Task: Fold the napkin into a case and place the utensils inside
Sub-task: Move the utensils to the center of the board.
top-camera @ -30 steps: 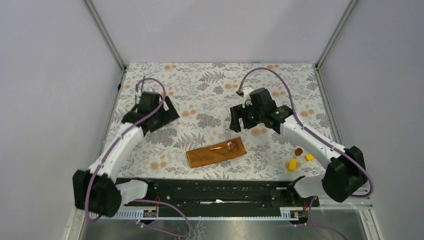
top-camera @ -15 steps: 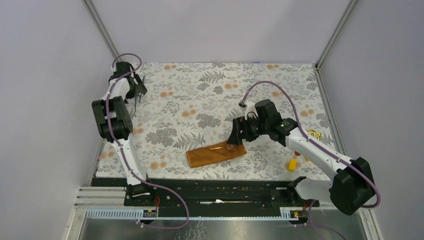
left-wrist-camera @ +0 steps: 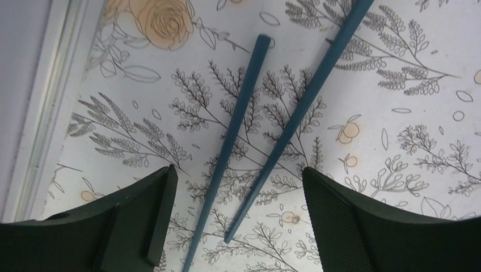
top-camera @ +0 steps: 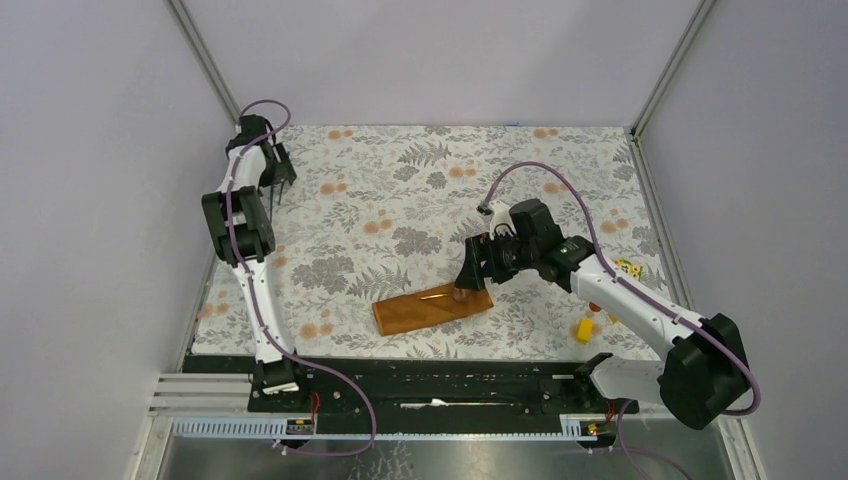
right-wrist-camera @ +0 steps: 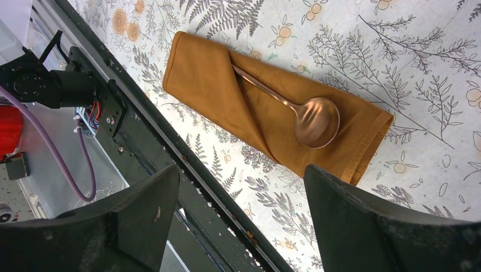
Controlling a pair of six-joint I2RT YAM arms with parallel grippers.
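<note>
Top external vs a second ago: left arm was folded low with its pincer over the middle-left of the worktop (top-camera: 640, 200); now it is stretched out, left pincer (top-camera: 277, 180) at the far-left corner. Right pincer (top-camera: 467, 280) was further back toward the middle; now it sits over the right end of the case (top-camera: 420, 310). Almost no change from half a second ago. The case has not moved.

Case: flat rust-orange strip on the floral tablecloth (top-camera: 400, 200), near the middle of the near edge. Long axis diagonal, left end closer to the near edge, right end further in.

Right wrist: case (right-wrist-camera: 204, 79) with the spoon (right-wrist-camera: 317, 122) on it, bowl at the right end, handle running under the diagonal fold toward the left end. Spoon axis follows the case axis. Right pincer (right-wrist-camera: 239, 170) released, jaws wide, nothing held; contact with the cloth not clear.

Left wrist: two dark rods (left-wrist-camera: 238, 122) (left-wrist-camera: 300, 113) lie on the cloth close to the left edge, side by side, closer together at the ends nearest the camera and spreading away from it. Left pincer (left-wrist-camera: 237, 175) released, jaws spread either side of the rod ends, not gripping.

Yellow blocks (top-camera: 584, 330) lie near the right edge, well apart from the case.
</note>
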